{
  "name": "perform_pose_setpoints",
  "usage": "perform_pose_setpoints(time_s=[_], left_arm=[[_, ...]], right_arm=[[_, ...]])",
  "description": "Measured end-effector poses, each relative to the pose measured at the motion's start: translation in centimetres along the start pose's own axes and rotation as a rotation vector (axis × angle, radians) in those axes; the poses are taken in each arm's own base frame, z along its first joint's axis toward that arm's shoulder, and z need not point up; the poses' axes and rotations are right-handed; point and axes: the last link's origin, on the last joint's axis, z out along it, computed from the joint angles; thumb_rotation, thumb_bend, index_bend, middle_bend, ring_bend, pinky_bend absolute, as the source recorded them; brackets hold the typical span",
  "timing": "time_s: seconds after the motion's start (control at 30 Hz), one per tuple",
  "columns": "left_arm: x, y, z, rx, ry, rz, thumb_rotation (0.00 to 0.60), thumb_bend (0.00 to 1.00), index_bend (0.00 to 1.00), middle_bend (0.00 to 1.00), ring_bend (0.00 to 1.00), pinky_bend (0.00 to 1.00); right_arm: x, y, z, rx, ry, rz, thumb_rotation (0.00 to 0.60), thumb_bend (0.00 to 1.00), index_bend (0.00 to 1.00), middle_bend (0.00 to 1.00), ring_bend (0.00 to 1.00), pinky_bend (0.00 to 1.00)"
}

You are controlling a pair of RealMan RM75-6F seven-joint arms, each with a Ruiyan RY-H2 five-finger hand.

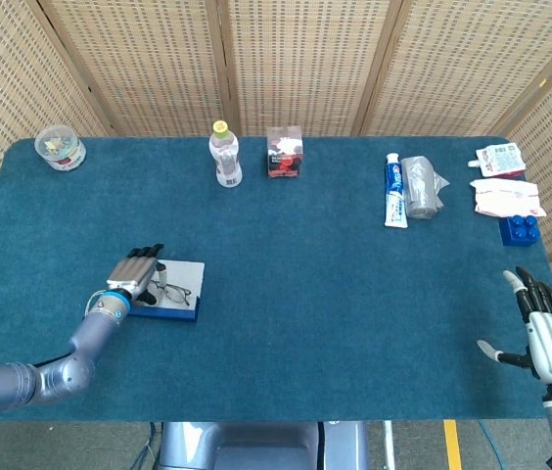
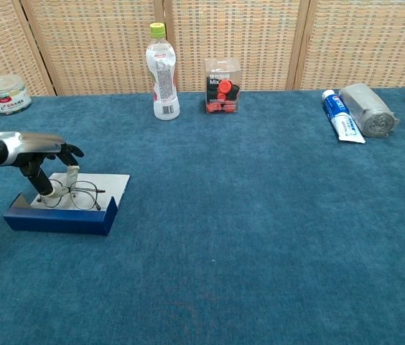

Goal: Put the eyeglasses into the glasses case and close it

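The open glasses case (image 1: 186,271) is a shallow blue box with a white lining, at the table's front left. The thin-rimmed eyeglasses (image 1: 174,291) stand inside it, lenses toward the front. My left hand (image 1: 135,273) reaches over the case's left end. In the chest view my left hand (image 2: 36,149) has its thumb and a finger pointing down, pinching the bridge of the eyeglasses (image 2: 77,195) inside the case (image 2: 59,220). My right hand (image 1: 545,333) hovers at the front right table edge, fingers spread and holding nothing.
Along the back stand a round tub (image 1: 61,149), a bottle (image 1: 224,155) and a small box of red items (image 1: 285,152). A toothpaste tube (image 1: 393,189), a grey roll (image 1: 421,186), packets (image 1: 503,196) and a blue brick (image 1: 522,230) lie back right.
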Motion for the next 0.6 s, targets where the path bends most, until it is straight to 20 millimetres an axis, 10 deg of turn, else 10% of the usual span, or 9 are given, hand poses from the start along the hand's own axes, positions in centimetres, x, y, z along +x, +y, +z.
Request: perform_pose_setpoints(time_s=[0.6], left_arm=[[-0.36,0.75,-0.22,0.019,-0.031,-0.035,0.600,0.64,0.48,0.00,0.00,0.00]], right_arm=[[0.01,0.00,-0.01,-0.001,0.000,-0.001,0.600,0.00,0.00,0.00,0.00,0.00]])
